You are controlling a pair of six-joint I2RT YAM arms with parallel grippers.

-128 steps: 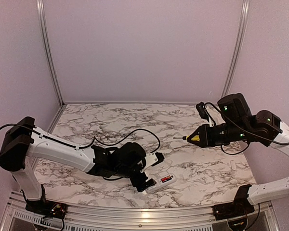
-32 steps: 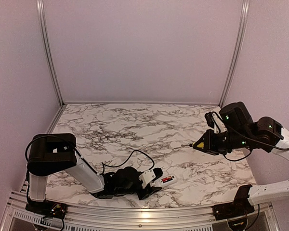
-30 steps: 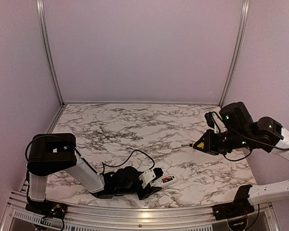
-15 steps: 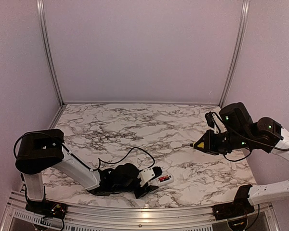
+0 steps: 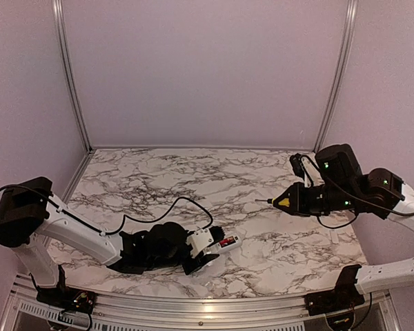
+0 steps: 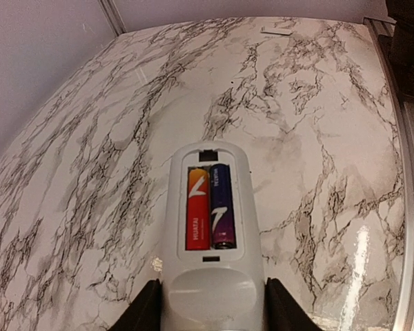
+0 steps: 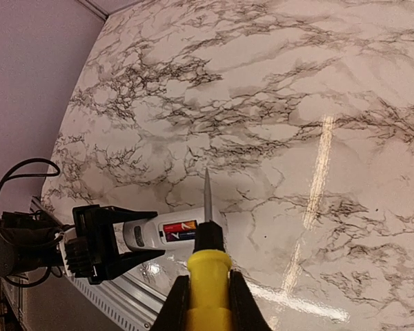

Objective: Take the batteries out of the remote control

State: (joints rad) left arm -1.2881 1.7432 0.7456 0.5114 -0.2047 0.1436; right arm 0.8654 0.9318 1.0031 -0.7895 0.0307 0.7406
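Note:
The white remote control [image 6: 210, 286] lies back-up between the fingers of my left gripper [image 6: 212, 307], which is shut on its near end, low over the marble close to the front edge. Its battery recess is uncovered, and two batteries [image 6: 208, 207] sit side by side in it, one red-orange and one purple. From above, the remote control [image 5: 224, 243] sticks out to the right of the left gripper [image 5: 205, 251]. My right gripper [image 7: 208, 303] is shut on a yellow-handled screwdriver [image 7: 208, 272]. Its tip points towards the remote control [image 7: 148, 234] but hangs well apart from it, at mid-right [image 5: 283, 202].
A small white flat piece [image 5: 333, 236] lies on the marble at the right, also visible far off in the left wrist view [image 6: 276, 30]. An aluminium rail [image 5: 207, 305] borders the near edge. A black cable [image 5: 172, 205] loops over the left arm. Walls close off three sides.
The left arm has swung its elbow out to the left and carried the remote a little left and away from the front rail. The screwdriver tip has moved slightly left.

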